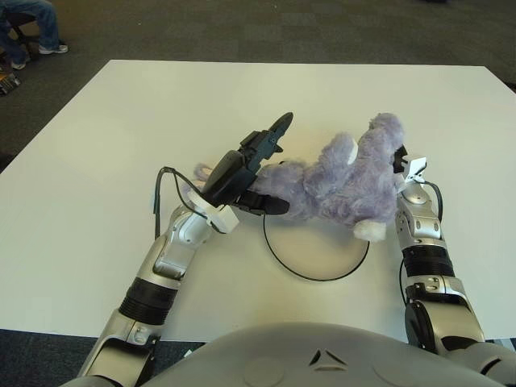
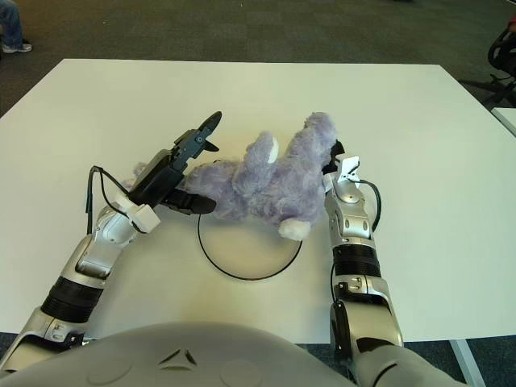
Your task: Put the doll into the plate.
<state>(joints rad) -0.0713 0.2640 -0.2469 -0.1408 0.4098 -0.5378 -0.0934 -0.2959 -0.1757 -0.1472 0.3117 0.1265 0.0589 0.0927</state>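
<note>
A fluffy purple doll [image 1: 339, 181] hangs tilted over the far rim of the white plate with a thin black rim [image 1: 314, 278]. Its head is to the left and a white foot points down. My left hand [image 1: 282, 164] is at the doll's left end. Its upper fingers [image 1: 278, 129] are lifted off the fur and spread, and one finger lies over the doll's near side. My right hand [image 1: 403, 165] holds the doll's right end, with most of its fingers hidden behind the plush.
The white table [image 1: 97, 161] stretches wide on all sides of the plate, and its far edge meets dark carpet. A seated person's legs [image 1: 32, 24] show at the far left corner. A black cable [image 1: 161, 189] loops off my left wrist.
</note>
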